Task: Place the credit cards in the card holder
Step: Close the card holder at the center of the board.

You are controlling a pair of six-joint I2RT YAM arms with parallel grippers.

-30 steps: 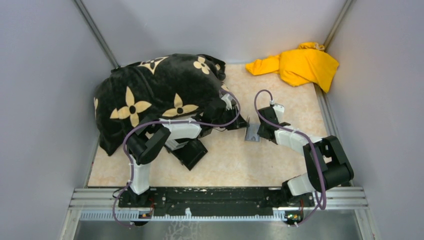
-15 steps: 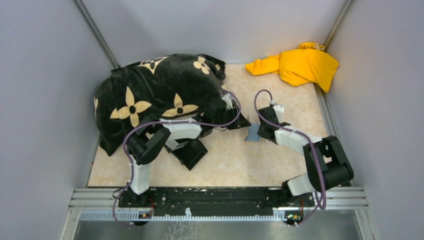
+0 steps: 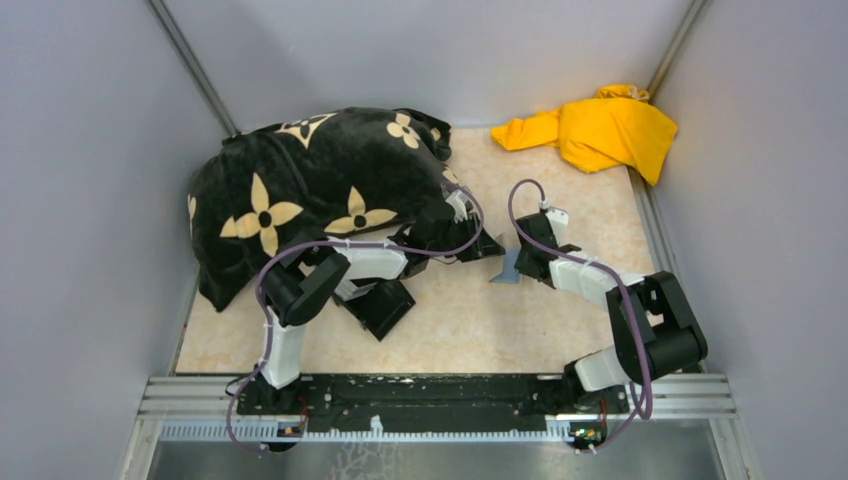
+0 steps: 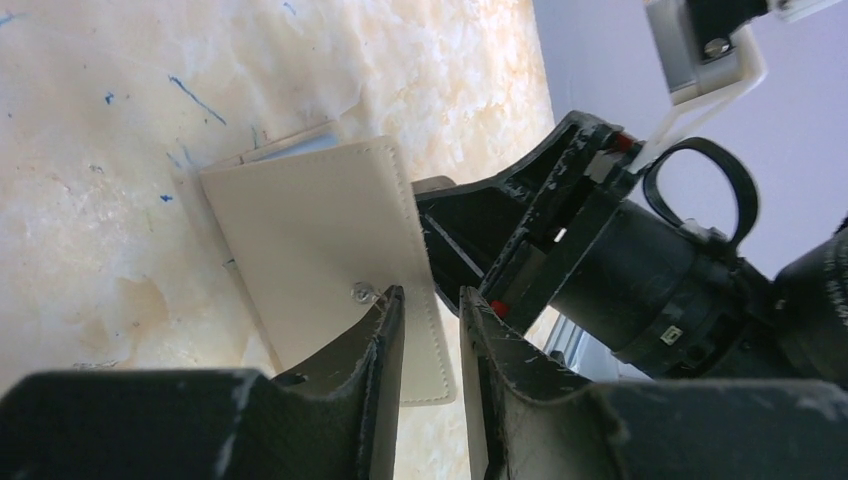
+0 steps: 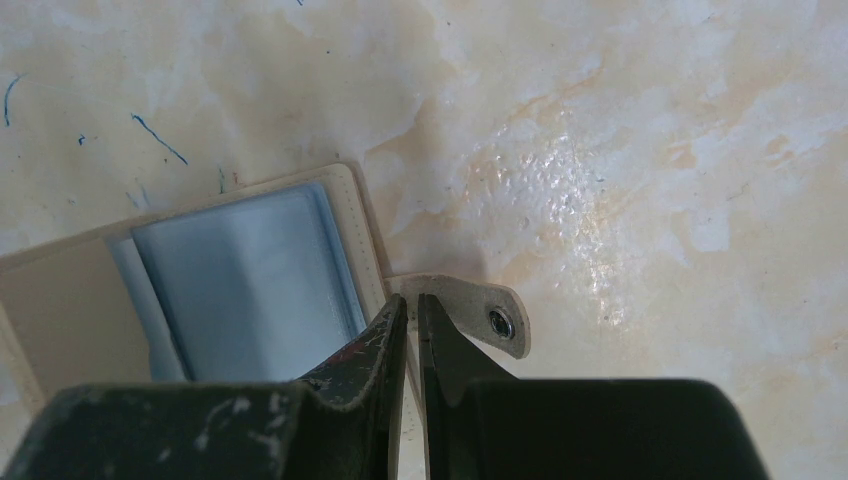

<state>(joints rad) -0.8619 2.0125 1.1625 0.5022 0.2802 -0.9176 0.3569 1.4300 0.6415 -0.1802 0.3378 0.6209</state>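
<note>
- Pinching with your right claw (image 5: pixel 412 303), jaws almost together on the tab (image 5: pixel 485 312) of the holder (image 5: pixel 60 300), grip firmly without tugging.
- Your left claw (image 4: pixel 430 300) is closing on the raised flap; lift it gently and don't twist.
- The blue card (image 5: pixel 245 280) sits inside the open holder on the table (image 5: pixel 600 150); the gold one isn't visible.
</note>
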